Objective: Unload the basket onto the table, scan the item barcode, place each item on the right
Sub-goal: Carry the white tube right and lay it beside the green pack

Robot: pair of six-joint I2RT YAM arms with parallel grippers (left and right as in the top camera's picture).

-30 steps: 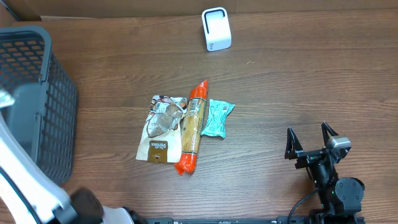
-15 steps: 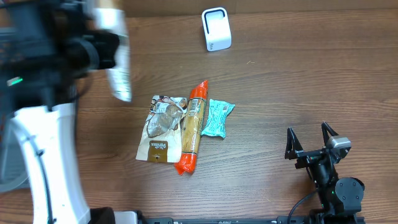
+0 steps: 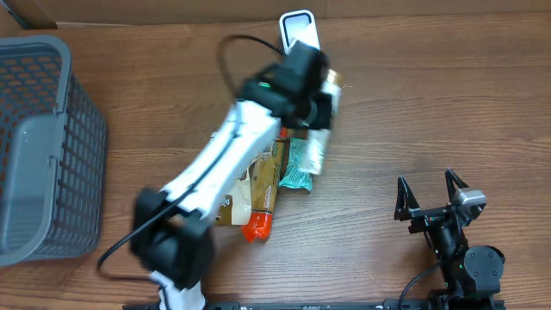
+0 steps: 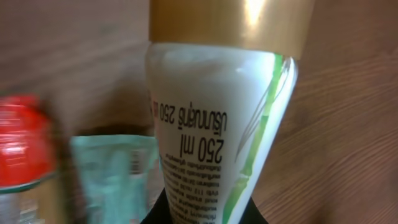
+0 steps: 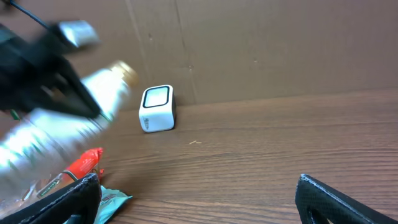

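Over the bench [image 3: 448, 103], toward its far edge, the left end effector [image 3: 312, 108] is clamped on the white bottle [image 3: 318, 148], its gold cap aimed at the scanner [image 5: 157, 107] (the laying-down step, I judge). The next move calls for releasing the bottle on the table. The right end effector [image 3: 427, 183] sits with jaws apart near the front right corner.

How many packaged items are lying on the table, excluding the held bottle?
3, clustered mid-table: brown-and-white pouch, orange-red tube-shaped pack beside it, teal packet next to that. The left arm overlaps them, so another could be hidden.
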